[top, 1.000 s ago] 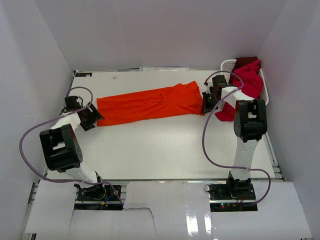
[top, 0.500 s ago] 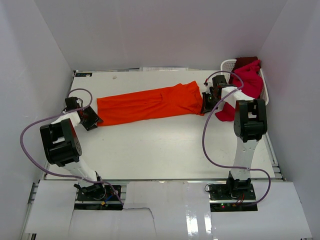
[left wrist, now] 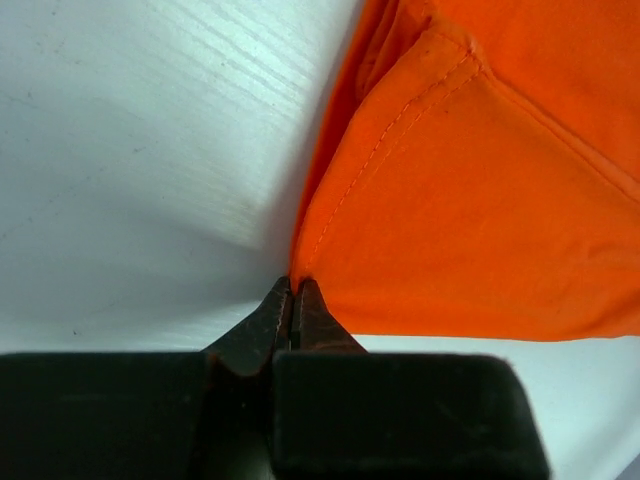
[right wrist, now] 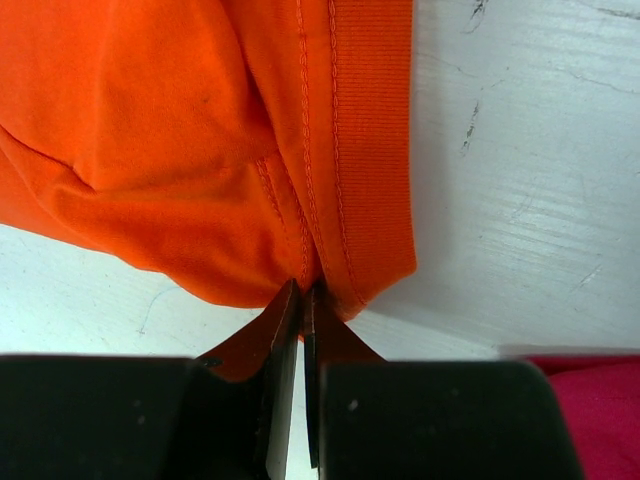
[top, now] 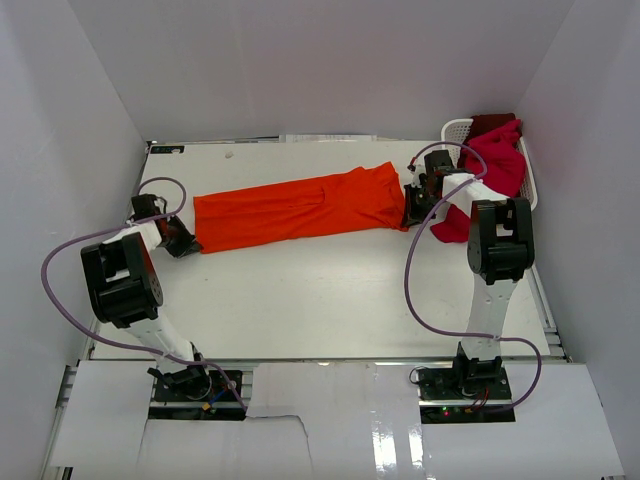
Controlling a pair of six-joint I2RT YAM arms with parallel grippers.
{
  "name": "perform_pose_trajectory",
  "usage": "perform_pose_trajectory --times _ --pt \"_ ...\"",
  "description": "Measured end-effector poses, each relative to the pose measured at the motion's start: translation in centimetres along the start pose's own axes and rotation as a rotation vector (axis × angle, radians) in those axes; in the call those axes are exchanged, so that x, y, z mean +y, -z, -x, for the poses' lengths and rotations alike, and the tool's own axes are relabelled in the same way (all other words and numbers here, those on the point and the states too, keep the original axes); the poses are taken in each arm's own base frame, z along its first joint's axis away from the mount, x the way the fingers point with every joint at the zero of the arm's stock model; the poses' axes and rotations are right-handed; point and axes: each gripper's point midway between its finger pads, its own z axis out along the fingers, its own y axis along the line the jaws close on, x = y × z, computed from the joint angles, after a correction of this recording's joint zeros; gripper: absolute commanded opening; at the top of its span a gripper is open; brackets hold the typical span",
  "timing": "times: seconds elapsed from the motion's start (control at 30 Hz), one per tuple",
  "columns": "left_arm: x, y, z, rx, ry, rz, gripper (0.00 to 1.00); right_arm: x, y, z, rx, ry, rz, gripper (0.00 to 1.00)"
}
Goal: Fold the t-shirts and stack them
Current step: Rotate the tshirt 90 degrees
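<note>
My left pincer point(left wrist: 292, 298) is pressed together on one end corner of the orange t-shirt point(top: 300, 208), and my right pincer point(right wrist: 304, 300) nips its stitched edge at the other end (both ends held, I judge, to fold the strip over). It lies flat on the table point(top: 330, 290). Beyond, crimson t-shirts point(top: 495, 160) drape over the basket point(top: 455, 128).

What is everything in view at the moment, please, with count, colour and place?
orange t-shirt: one, bright orange, long strip across the table.
other t-shirts: at least two, crimson and dark red, heaped in and over the basket.
basket: one, white, far right corner.
table: one, white.
cables: two, purple, one looping at each side.
left fingers: black, shut on the orange t-shirt's left end.
right fingers: black, shut on its right end.
</note>
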Motion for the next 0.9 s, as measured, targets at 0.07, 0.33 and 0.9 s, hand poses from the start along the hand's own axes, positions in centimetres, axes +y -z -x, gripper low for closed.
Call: perform_pose_trajectory --times 0.07,0.33,0.9 --pt "0.0 0.0 0.0 0.002 0.001 -0.003 0.0 -0.1 0.0 0.0 0.002 -0.001 -0.006 0.08" --pt "0.1 0.2 0.3 0.013 0.012 0.0 0.0 -1.1 0.3 -0.3 0.013 -0.025 -0.071 0.08" --pt "-0.5 -0.2 2.4 0.011 0.009 0.006 0.0 -3.1 2.8 -0.7 0.043 -0.062 -0.183 0.14"
